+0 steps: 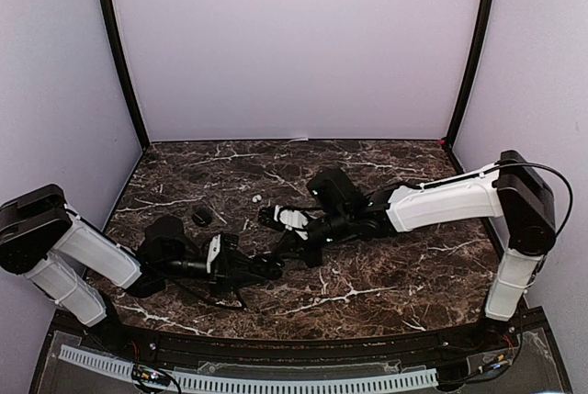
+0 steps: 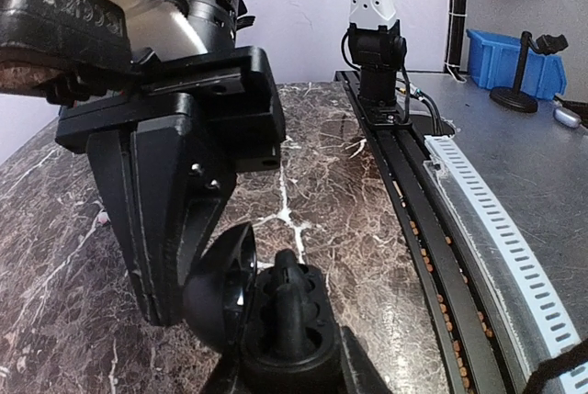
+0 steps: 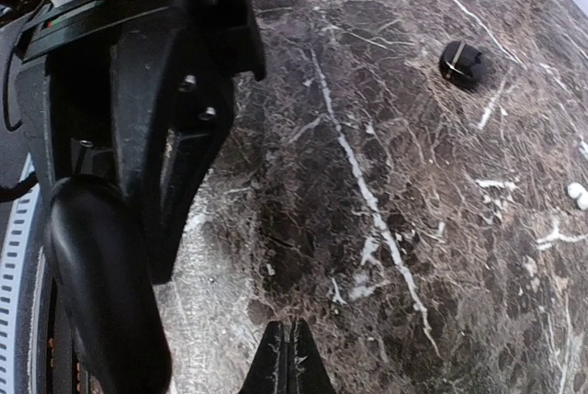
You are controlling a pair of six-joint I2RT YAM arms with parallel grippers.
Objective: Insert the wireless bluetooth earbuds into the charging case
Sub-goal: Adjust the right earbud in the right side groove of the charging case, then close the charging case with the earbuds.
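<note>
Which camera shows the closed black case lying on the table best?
Right wrist: the closed black case sits unobstructed, its seam visible. The top view shows it only as a small dark oval. The left wrist view misses it.

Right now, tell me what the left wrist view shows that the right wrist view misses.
Left wrist only: the open charging case with its wells showing, and a blue bin off beyond the table edge. Right wrist only: a closed black case and a white earbud, lying apart on the marble. Both: the dark marble table.
</note>
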